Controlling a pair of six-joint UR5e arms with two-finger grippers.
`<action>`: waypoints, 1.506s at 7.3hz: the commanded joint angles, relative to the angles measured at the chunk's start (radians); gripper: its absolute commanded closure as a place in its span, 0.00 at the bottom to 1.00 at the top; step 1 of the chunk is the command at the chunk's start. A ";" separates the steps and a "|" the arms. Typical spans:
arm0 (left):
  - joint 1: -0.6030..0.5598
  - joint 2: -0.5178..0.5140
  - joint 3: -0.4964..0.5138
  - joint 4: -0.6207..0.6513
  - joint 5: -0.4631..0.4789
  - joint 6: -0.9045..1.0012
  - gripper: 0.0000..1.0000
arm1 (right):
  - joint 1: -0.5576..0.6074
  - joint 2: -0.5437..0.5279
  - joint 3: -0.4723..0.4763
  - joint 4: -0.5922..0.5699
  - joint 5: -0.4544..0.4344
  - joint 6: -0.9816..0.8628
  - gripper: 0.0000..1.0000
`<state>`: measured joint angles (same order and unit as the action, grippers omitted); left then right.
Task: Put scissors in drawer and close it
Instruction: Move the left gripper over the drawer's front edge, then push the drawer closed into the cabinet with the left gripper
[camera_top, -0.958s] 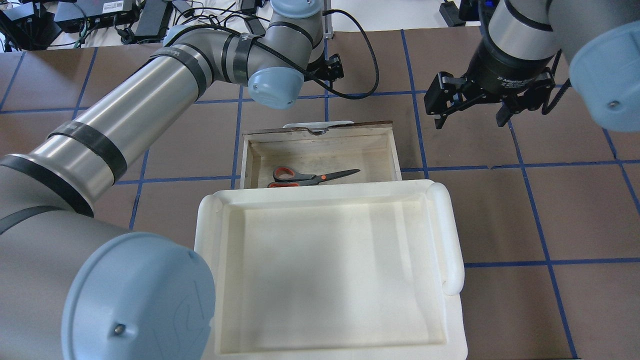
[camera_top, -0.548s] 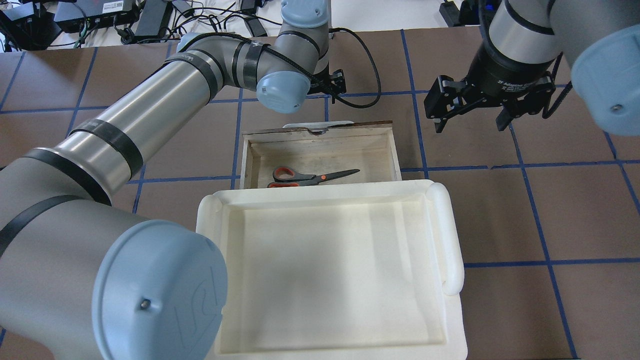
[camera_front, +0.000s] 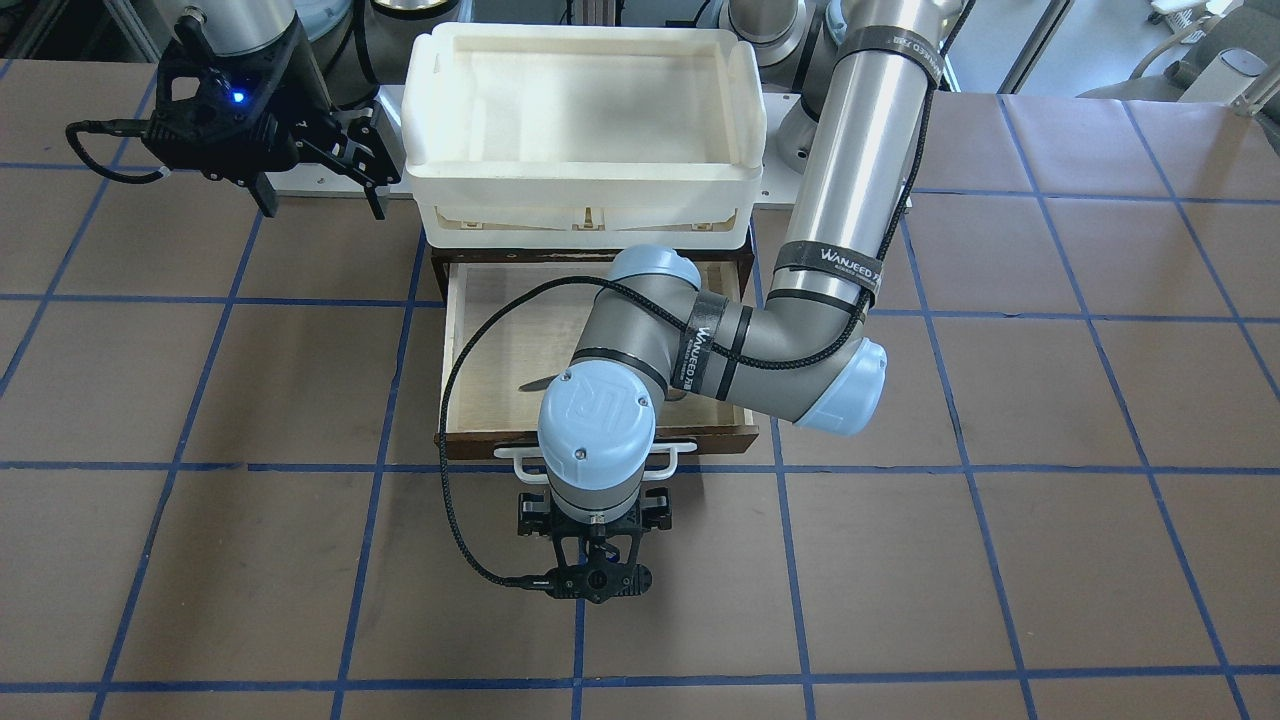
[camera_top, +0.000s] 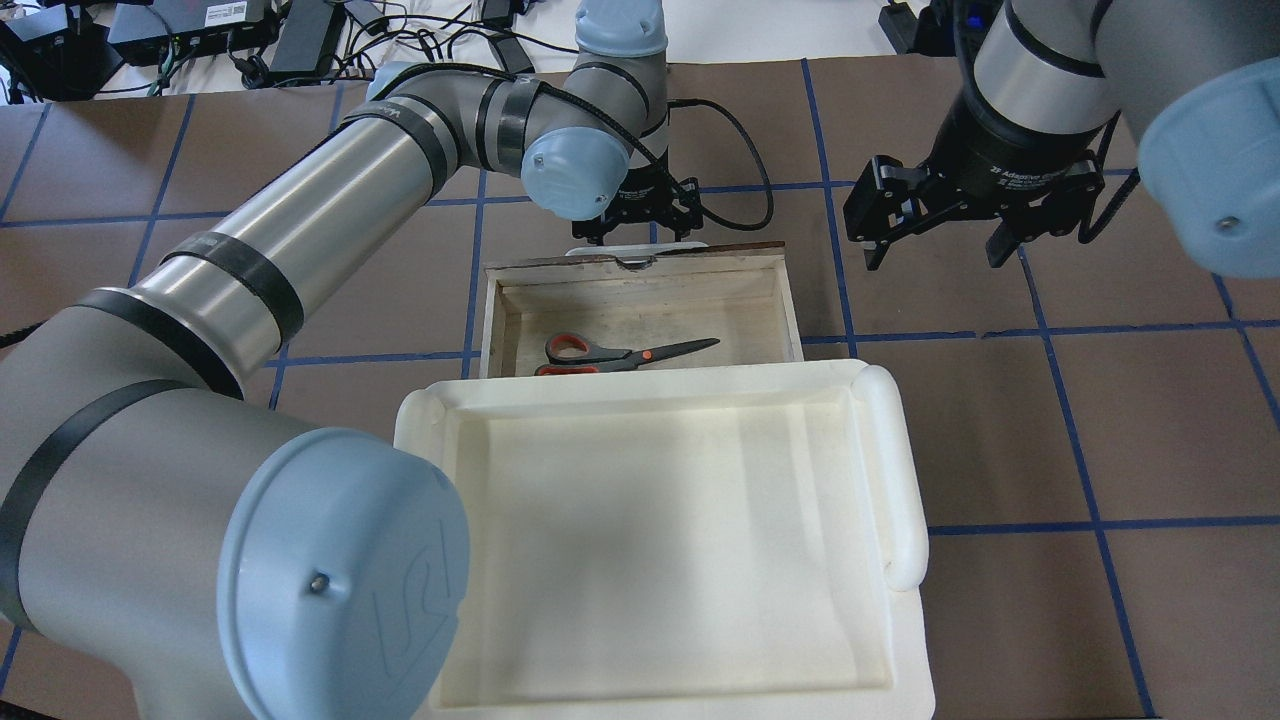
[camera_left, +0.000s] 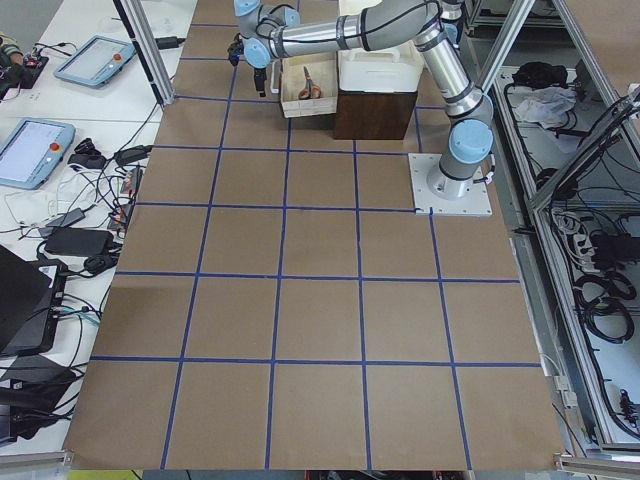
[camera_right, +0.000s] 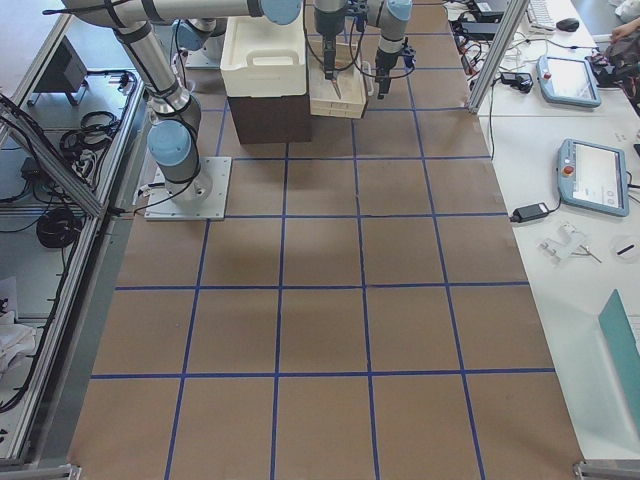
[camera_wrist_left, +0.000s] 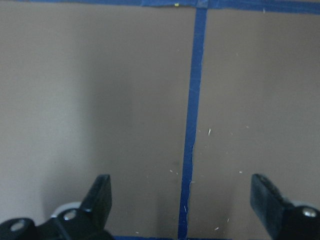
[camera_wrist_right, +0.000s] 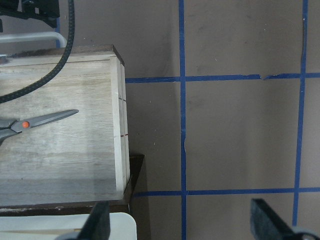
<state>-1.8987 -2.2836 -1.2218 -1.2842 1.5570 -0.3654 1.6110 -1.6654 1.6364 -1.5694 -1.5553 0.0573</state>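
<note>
The scissors (camera_top: 620, 352) lie flat in the open drawer (camera_top: 650, 305), handles toward the view's left; they also show in the right wrist view (camera_wrist_right: 40, 120). The drawer's dark front carries a white bar handle (camera_front: 682, 455). My left gripper (camera_top: 645, 230) points down just beyond that front, past the handle, jaws open and empty; its fingers (camera_wrist_left: 102, 192) stand wide apart over bare table. My right gripper (camera_top: 935, 245) hovers open and empty to the right of the drawer.
A white plastic tray (camera_top: 900, 470) sits on top of the dark cabinet (camera_left: 375, 110) that the drawer slides out of. Brown table with blue tape lines (camera_top: 1040, 330) lies all around. Cables and devices (camera_top: 200, 30) line the far edge.
My left arm has swung rightward and brought its gripper in to just beyond the drawer's handle. My right gripper has shifted slightly. The scissors and drawer have not moved.
</note>
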 joint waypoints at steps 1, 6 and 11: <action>-0.017 0.028 -0.001 -0.067 -0.001 0.002 0.00 | 0.000 0.004 0.002 0.009 -0.003 -0.001 0.00; -0.022 0.102 -0.018 -0.180 -0.014 0.000 0.00 | 0.000 0.004 0.013 0.006 0.001 -0.002 0.00; -0.028 0.164 -0.067 -0.320 -0.012 0.003 0.00 | -0.002 -0.001 0.016 0.006 0.001 -0.014 0.00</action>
<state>-1.9265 -2.1320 -1.2819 -1.5579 1.5449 -0.3634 1.6095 -1.6648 1.6509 -1.5637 -1.5543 0.0439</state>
